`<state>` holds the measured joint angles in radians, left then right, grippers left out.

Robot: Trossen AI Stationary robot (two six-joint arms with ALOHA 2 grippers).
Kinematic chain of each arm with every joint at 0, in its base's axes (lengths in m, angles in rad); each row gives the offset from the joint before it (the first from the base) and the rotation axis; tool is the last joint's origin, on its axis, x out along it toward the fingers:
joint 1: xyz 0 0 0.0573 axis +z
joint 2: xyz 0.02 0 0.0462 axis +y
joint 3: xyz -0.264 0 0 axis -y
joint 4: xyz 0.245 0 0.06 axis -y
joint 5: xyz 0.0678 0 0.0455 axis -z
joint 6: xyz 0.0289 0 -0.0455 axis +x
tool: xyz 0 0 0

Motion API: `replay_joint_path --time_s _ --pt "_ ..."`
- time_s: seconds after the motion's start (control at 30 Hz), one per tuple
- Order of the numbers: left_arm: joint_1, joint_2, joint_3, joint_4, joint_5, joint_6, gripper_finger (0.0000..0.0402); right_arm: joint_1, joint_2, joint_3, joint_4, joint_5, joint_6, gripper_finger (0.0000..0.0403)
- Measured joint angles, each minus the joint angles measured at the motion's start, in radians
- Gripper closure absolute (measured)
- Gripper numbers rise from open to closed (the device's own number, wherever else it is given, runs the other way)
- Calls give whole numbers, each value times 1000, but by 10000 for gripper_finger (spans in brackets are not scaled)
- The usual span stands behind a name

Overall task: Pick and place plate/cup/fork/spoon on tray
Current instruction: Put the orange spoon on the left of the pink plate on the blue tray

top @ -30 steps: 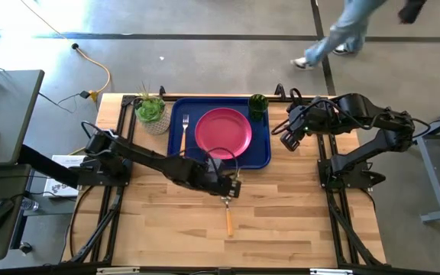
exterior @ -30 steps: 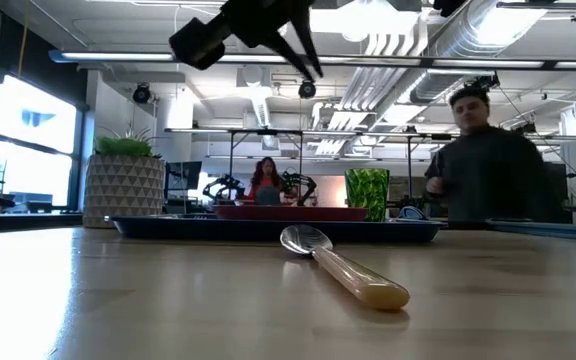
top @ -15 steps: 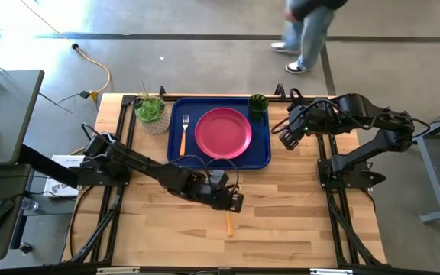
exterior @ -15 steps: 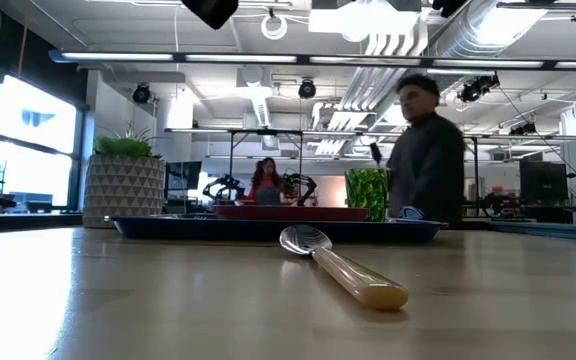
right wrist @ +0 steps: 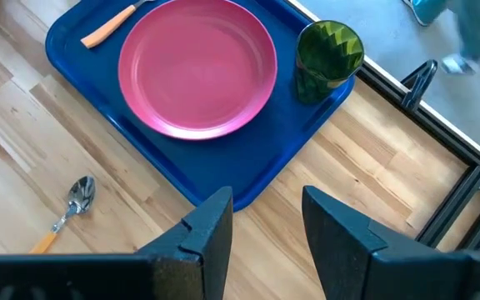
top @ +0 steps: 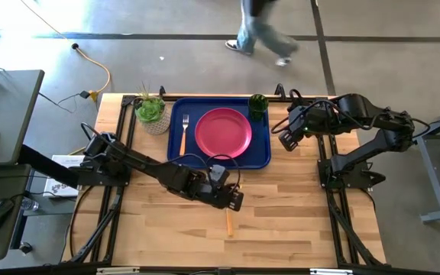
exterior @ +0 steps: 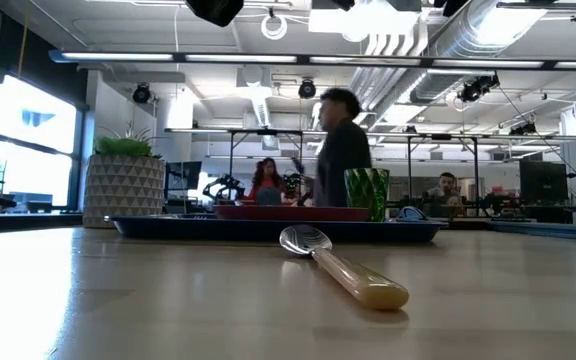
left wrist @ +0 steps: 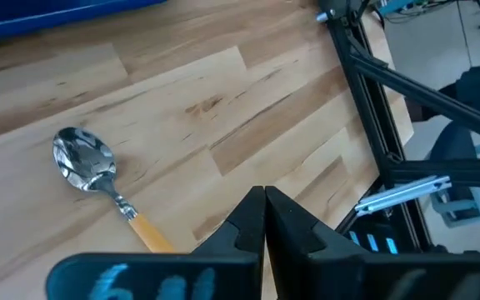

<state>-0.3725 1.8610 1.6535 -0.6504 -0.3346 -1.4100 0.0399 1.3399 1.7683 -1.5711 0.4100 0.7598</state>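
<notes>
Blue tray holds the pink plate, green cup and fork. The spoon lies on the wooden table, just beside the empty left gripper, fingers pressed together. The right gripper, spread apart and empty, waits near the tray.

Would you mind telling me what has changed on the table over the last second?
The left gripper has shifted slightly toward the table's near edge, over the spoon, and its fingers have closed on nothing. In the low view it has risen out of the picture. The spoon, tray, plate, fork, cup and the open right gripper stayed put.
</notes>
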Motion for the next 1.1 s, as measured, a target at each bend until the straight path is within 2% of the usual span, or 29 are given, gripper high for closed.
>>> replay_joint_path --time_s 0.27,0.37,0.77,1.1 --pt "1 0 -32 22 4 23 401 0 0 0 0 -12 0 265" --pt "1 0 -55 24 14 -13 395 0 0 0 0 -39 -1 265" --pt "6 0 -87 11 26 -130 326 0 0 0 0 -41 -25 265" --pt "6 99 -88 16 86 -160 327 0 0 0 0 -45 -27 265"
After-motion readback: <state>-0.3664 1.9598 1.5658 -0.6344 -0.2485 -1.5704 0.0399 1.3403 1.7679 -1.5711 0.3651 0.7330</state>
